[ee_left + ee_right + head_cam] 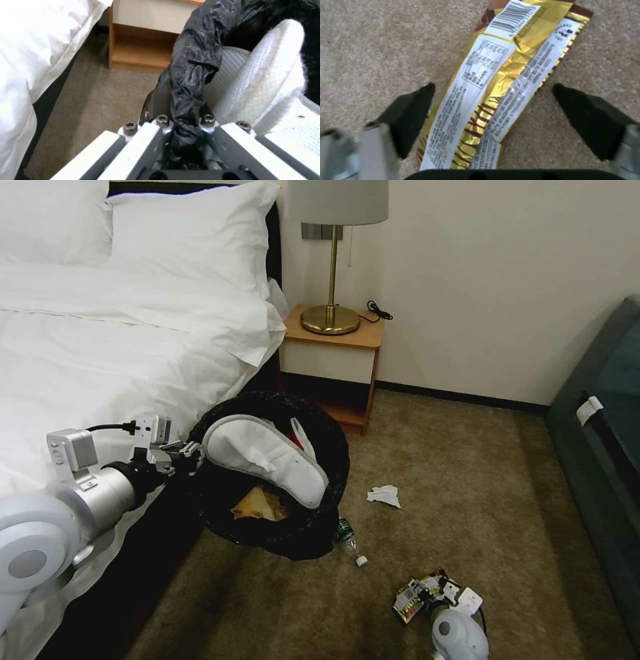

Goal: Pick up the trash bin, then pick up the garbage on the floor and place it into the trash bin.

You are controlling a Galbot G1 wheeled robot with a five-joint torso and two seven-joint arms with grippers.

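Right gripper (pixel 493 105), black fingers spread wide, straddles crinkled gold foil snack wrapper (pixel 496 82) flat on carpet. Left gripper (pixel 181 130) pinches black-bagged round trash bin (pixel 273 473) rim.

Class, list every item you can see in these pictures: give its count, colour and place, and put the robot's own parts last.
trash bin: one, black-lined, tilted beside the bed, rim held by the left gripper
slippers: at least one, white, in the bin mouth
tan paper: one, inside the bin
tissue: one, white, on the carpet
bottle: one, green, on the carpet touching the bin
snack wrapper: one, gold and white, on the carpet between the right gripper's fingers
bed: one, white
nightstand: one, wooden, beside the bed
lamp: one, brass, on the nightstand
left gripper: shut on the bin rim
right gripper: open over the wrapper
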